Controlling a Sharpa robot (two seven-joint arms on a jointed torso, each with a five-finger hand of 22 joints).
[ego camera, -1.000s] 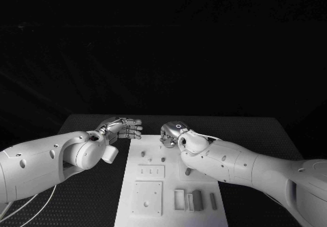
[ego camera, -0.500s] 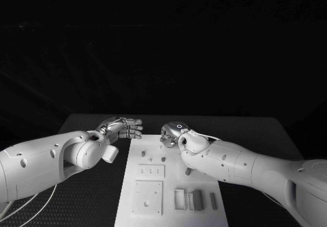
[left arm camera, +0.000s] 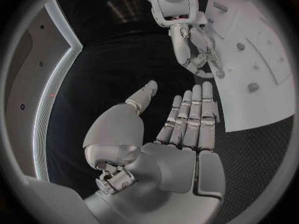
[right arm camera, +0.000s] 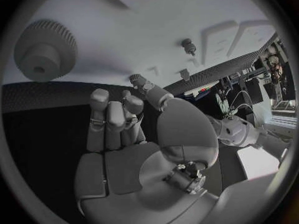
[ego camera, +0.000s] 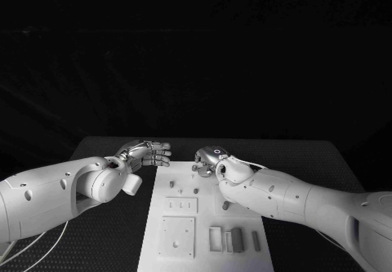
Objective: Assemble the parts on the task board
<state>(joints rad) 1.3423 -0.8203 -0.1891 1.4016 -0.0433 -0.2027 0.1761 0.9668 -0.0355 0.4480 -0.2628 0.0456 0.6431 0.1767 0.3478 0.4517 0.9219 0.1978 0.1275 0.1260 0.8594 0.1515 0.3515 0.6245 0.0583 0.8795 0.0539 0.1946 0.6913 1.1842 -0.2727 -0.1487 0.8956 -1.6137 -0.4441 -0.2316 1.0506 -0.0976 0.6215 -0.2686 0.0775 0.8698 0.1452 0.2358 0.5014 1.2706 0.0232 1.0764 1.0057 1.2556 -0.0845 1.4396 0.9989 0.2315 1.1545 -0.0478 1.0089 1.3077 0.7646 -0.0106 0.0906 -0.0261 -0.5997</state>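
Gear (right arm camera: 44, 49) flat at the far edge of the white board (ego camera: 204, 226), under the wrist of the right hand (ego camera: 206, 160) with fingers curled on nothing, the nearer; left hand (left arm camera: 181, 129) open, empty, off the board's far left corner.

This looks like a robotics lab: a black worktop (ego camera: 310, 156) with a textured mat, dark curtained surroundings, and beyond it a cluttered bench of equipment and cables (right arm camera: 249, 92) beside the robot's own left arm (right arm camera: 239, 129).
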